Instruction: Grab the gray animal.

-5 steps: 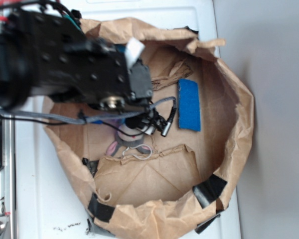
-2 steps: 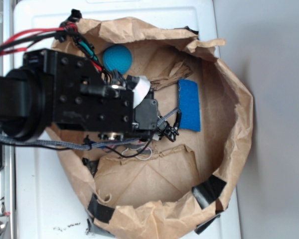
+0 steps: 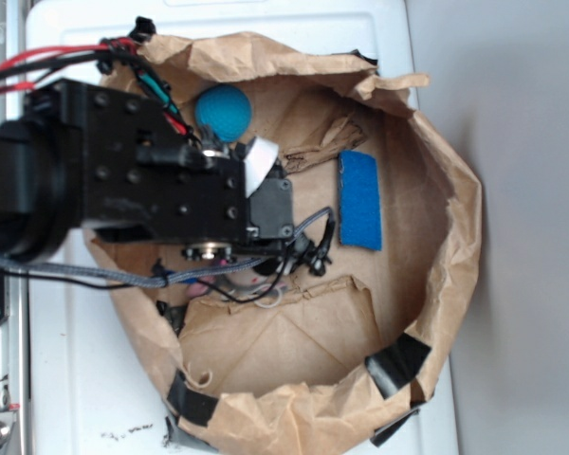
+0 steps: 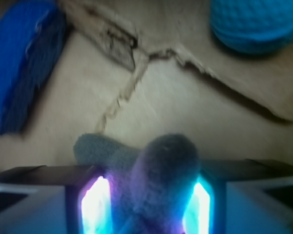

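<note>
A: Where's the gray animal [image 4: 154, 183]?

B: Wrist view: right between the two claw [image 4: 149, 207] pads [image 4: 95, 204], gray plush filling the gap, both pads lit bluish w/ the toy pressed against them. One gray horn or ear sticks out left, a rounder gray lump rises in the middle. Face and key ring not visible there.

A: So the claw's got it?

B: Looks clamped on the plush, pads narrow, touching it both sides. In the exterior view the arm [image 3: 123, 185] covers nearly all of the toy; only a bit of pink and a pale ring show under the arm, near the left-center of the bag floor.

A: What else is in there?

B: Everything sits inside a crumpled brown paper bag [image 3: 455, 218], rim rolled down, patched w/ black tape [image 3: 398, 360] at the near edge. Teal ball [image 3: 224, 111] near the far edge of the bag floor, a bit left of center, just beside the arm. Blue pad [image 3: 359, 200] lies flat to the right, apart from the claw. In the wrist view the ball is top right, pad top left, torn cardboard [image 4: 151, 58] between them.

A: And the bag's on?

B: A white worktop [image 3: 76, 379]; gray wall or surface to the right. Red and black cables [image 3: 57, 68] run off the arm at far left.
</note>
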